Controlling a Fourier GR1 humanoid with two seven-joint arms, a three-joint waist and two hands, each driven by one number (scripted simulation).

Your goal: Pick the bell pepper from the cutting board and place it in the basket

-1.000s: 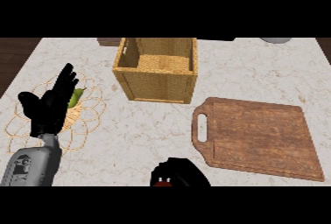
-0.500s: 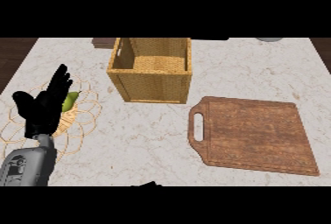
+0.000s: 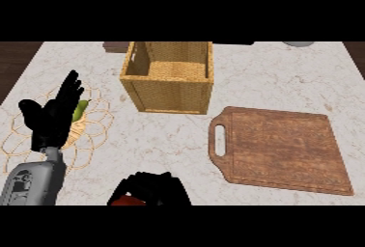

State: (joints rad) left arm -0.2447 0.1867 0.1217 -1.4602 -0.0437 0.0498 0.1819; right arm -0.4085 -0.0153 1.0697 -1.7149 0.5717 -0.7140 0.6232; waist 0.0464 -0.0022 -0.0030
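Curling round the red bell pepper (image 3: 128, 200), right hand (image 3: 153, 188) hides it.

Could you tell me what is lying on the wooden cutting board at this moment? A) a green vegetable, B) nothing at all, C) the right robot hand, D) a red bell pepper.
B: the cutting board shows only bare wood, while the right robot hand sits at the lower edge of the view, off the board, curled round a red object that is largely hidden.
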